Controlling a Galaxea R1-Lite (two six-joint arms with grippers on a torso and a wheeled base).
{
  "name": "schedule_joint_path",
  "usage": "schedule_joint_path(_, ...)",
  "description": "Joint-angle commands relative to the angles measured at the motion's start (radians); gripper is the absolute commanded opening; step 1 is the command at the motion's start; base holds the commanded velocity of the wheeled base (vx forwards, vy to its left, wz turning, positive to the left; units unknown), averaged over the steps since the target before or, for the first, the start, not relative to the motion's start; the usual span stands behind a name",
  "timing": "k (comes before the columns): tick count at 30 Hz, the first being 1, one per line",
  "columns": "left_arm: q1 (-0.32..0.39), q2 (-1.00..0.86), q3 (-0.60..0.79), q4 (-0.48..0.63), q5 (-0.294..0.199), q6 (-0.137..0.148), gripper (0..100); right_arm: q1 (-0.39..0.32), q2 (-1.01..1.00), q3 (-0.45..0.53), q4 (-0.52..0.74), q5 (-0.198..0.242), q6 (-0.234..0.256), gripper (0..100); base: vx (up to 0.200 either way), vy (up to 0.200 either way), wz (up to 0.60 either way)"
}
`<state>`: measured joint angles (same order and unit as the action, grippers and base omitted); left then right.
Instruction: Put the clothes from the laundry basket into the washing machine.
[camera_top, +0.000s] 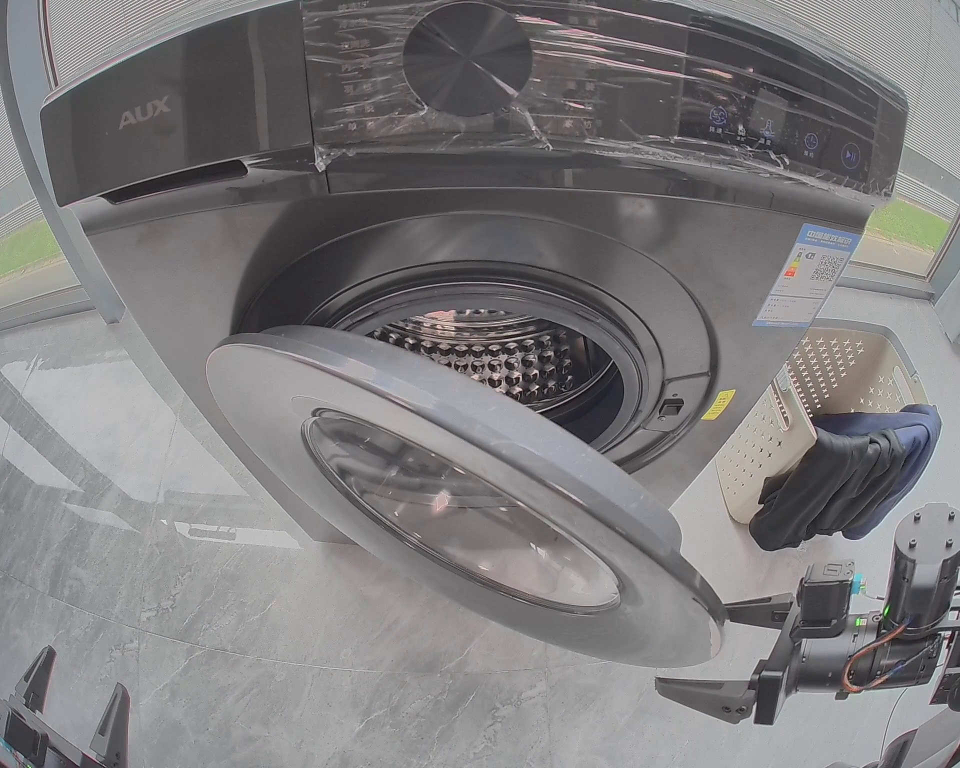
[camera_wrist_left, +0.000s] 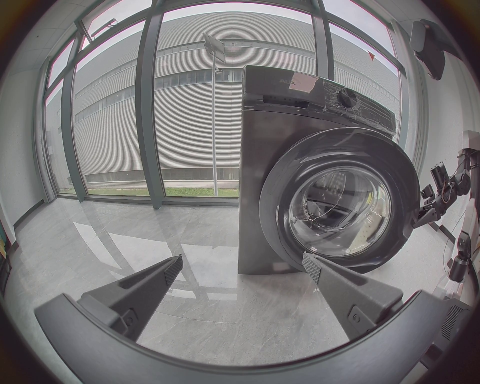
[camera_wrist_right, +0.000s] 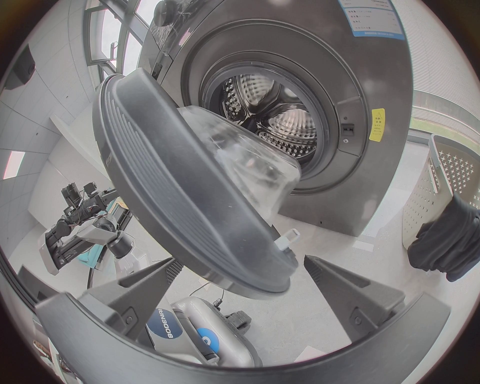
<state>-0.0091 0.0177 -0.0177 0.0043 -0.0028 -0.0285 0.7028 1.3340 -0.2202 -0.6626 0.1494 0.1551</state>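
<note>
The grey washing machine (camera_top: 200, 250) stands with its round door (camera_top: 460, 500) swung open toward me, and the steel drum (camera_top: 500, 355) shows behind it. To its right is a cream laundry basket (camera_top: 850, 370), with a black garment (camera_top: 830, 485) and a blue one (camera_top: 915, 430) hanging over its rim. My right gripper (camera_top: 695, 647) is open, its fingers on either side of the door's free edge (camera_wrist_right: 250, 280). In the right wrist view the drum (camera_wrist_right: 275, 115) and the basket (camera_wrist_right: 450, 170) are visible. My left gripper (camera_top: 75, 700) is open and empty, low on the left, far from the machine (camera_wrist_left: 280, 165).
Grey tiled floor (camera_top: 150, 520) spreads to the left of the machine and in front of it. Tall windows (camera_wrist_left: 185, 110) rise behind the machine. The open door juts out over the floor between me and the drum.
</note>
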Motion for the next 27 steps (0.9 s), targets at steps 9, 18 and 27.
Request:
schedule_joint_path(9, 0.0, -0.002, 0.015, 0.0, 0.0, -0.001, 100, -0.101, -0.095, 0.174, 0.044, -0.042, -0.017, 100, 0.0, 0.0, 0.0)
schedule_joint_path(18, 0.0, -0.002, 0.015, 0.0, 0.0, -0.001, 100, -0.272, 0.039, 0.033, 0.034, -0.044, -0.016, 100, 0.0, 0.0, 0.0)
schedule_joint_path(27, 0.0, -0.002, 0.015, 0.0, 0.0, -0.002, 100, -0.203, 0.143, -0.042, 0.027, -0.059, 0.0, 100, 0.0, 0.0, 0.0)
